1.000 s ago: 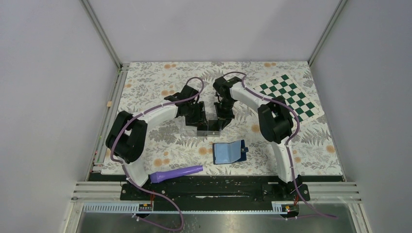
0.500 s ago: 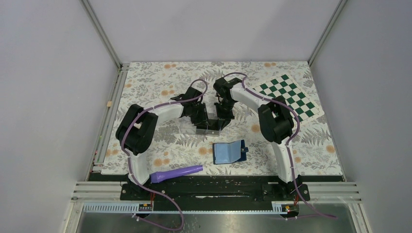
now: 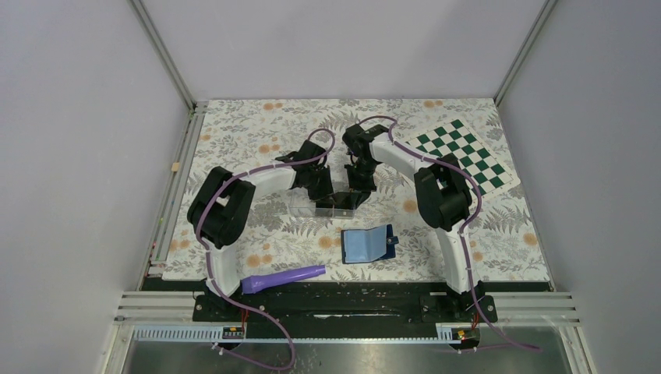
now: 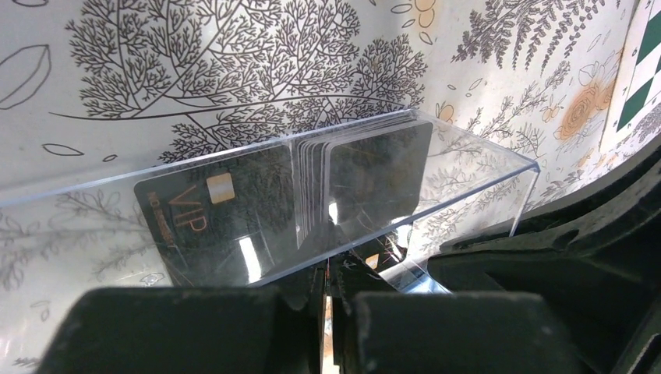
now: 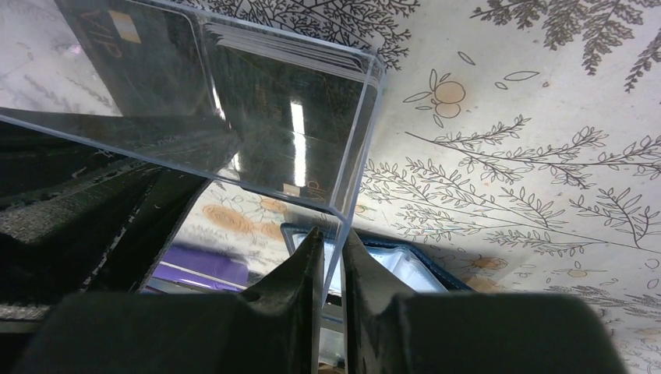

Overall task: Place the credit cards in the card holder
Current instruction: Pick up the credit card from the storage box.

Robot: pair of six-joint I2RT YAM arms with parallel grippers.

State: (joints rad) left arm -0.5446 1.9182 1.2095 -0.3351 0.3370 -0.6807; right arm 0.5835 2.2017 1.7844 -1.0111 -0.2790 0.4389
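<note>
The credit cards [image 4: 226,218] are a stack of near-black cards standing inside a clear plastic box [image 4: 468,167]; the front one reads VIP. In the top view the box [image 3: 331,204] sits mid-table between both arms. My left gripper [image 4: 331,273] is shut at the box's near lower edge, and I cannot tell whether a card edge is pinched. My right gripper [image 5: 331,241] is shut on the box's clear corner wall [image 5: 355,179]. The card holder [image 3: 368,244], a navy wallet, lies open with its light blue inside up, nearer the bases; it also shows under the box [image 5: 405,265].
A purple tube-like object [image 3: 282,278] lies by the near table edge left of the wallet. A green-and-white chequered mat [image 3: 466,160] covers the far right. The floral cloth [image 3: 257,125] covers the table, and metal rails border its left side.
The left arm swung right toward the box and its jaws closed from open to shut. The box shifted slightly right. The right gripper stayed on the box wall.
</note>
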